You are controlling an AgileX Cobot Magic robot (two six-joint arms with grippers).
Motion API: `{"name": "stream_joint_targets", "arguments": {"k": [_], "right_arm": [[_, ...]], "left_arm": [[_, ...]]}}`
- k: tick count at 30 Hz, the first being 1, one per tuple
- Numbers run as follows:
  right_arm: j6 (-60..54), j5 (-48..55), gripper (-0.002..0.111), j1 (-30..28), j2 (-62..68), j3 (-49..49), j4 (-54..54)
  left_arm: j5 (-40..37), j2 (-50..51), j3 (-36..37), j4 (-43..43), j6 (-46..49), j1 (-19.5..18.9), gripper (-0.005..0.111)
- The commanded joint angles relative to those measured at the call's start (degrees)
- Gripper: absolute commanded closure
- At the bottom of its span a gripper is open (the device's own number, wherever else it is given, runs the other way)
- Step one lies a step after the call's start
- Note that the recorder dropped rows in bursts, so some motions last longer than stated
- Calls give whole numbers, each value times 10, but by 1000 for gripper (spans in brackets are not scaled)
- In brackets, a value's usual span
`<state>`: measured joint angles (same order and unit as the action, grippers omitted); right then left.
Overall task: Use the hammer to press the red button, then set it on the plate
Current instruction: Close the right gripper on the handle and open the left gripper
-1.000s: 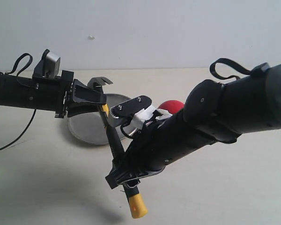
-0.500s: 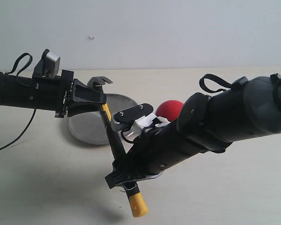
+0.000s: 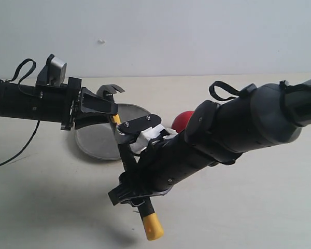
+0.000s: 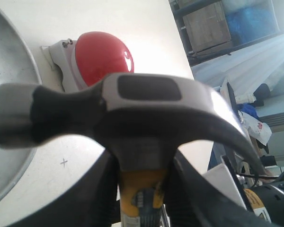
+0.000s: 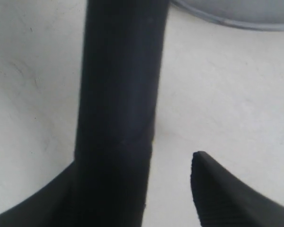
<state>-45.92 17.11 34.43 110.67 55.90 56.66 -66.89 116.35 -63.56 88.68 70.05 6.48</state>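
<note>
I hold the hammer (image 3: 122,145) in the air, head up, its long handle sloping down to a yellow tip, in front of the plate (image 3: 93,148). My left gripper (image 3: 106,111) is clamped just under the head. My right gripper (image 3: 132,161) straddles the handle lower down with its jaws apart, nearer to the yellow tip.

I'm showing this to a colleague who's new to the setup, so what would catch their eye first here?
The hammer, held in the air head-up by the left gripper just below its steel head, near the edge of the silver plate. Next, the bulky right arm stretched across the middle, with the right gripper open around the black handle, half hiding the red button behind it.
</note>
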Motion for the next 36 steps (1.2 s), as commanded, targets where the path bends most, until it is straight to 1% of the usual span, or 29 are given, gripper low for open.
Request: {"name": "stream_joint_targets", "arguments": {"k": [1, 5, 6, 9, 11, 14, 16, 18, 20, 21, 31, 36], "right_arm": [[-5, 3, 68, 2, 2, 5, 4], [-5, 4, 101, 2, 2, 5, 1], [-5, 5, 108, 2, 2, 5, -1], [-5, 10, 108, 2, 2, 5, -1], [-5, 14, 108, 2, 1, 5, -1], [-5, 14, 108, 2, -7, 5, -1], [-5, 14, 108, 2, -14, 5, -1], [-5, 14, 108, 2, -27, 5, -1], [-5, 14, 108, 2, -37, 5, -1], [-5, 12, 108, 2, -43, 5, -1], [13, -28, 108, 2, -93, 5, 0], [41, -79, 108, 2, -93, 5, 2]], "left_arm": [[-31, -12, 0, 30, 1, 3, 107], [-31, -12, 0, 30, 1, 3, 107], [-31, -12, 0, 30, 1, 3, 107], [-31, -12, 0, 30, 1, 3, 107], [-31, -12, 0, 22, 1, 3, 100], [-31, -12, 0, 15, 2, 3, 82], [-31, -12, 0, 15, 2, -3, 68], [-31, -12, 0, 14, -2, -6, 57], [-31, -12, 0, 6, -8, -9, 48], [-31, -12, 0, 1, -8, -10, 46], [-31, -12, 0, -39, -20, -13, 46], [-31, -12, 0, -50, -20, -13, 46]]}}
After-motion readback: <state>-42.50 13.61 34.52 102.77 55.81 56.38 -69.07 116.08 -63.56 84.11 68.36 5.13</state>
